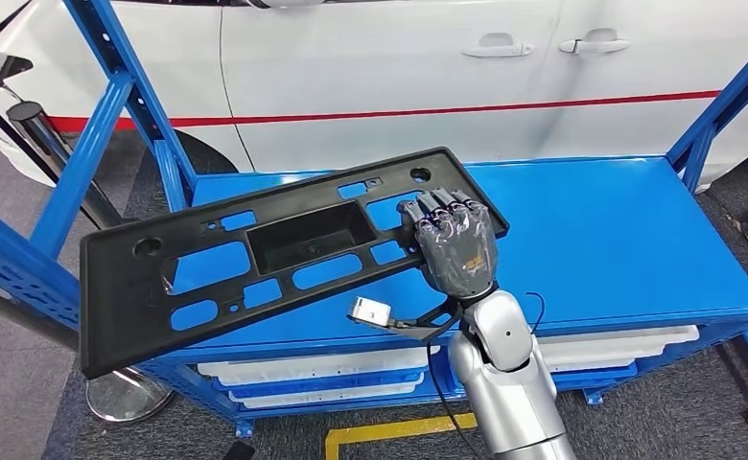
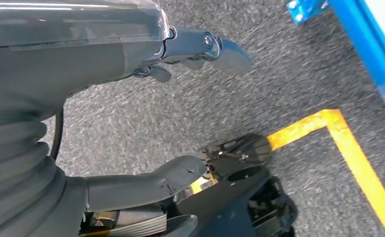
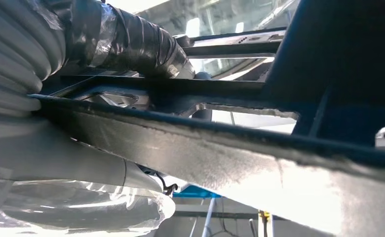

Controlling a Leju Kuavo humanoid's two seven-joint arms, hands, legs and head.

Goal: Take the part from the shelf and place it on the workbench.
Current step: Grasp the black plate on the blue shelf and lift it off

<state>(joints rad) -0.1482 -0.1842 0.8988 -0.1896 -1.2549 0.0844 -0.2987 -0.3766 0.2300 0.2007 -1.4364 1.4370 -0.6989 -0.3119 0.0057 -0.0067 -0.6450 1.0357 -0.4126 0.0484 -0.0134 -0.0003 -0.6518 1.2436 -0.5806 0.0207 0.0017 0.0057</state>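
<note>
Part (image 1: 255, 268): one long, flat black plastic panel with a rectangular recess at its middle, several rounded slots and two round holes near its ends; held tilted above the blue counter (image 1: 600, 230), far end higher, near end projecting out past the counter's front edge toward the left, not resting on the surface. Right hand (image 1: 456, 244): dark grey, on a silver arm rising from below, fingers curled over the upper face of the part near its right end and clamped on it; the right wrist view shows the part's edge (image 3: 230, 148) running between the thumb above and the fingers (image 3: 82, 163) below. Left hand (image 2: 131, 113): seen in the left wrist view above grey carpeted floor (image 2: 146, 113), fingers (image 2: 220, 49) and thumb (image 2: 146, 182) apart with nothing between them. Counter: blue metal top on a blue frame with slanted struts (image 1: 92, 144), pale trays (image 1: 322, 369) on the levels beneath. Small white camera (image 1: 370, 311) on a black bracket at the right wrist. Background: white car body (image 1: 399, 67) with a red stripe and two door handles, directly behind the counter. Floor marking: yellow tape line (image 1: 389, 436) in front of the counter; a chrome post base (image 1: 126, 398) at the left.
</note>
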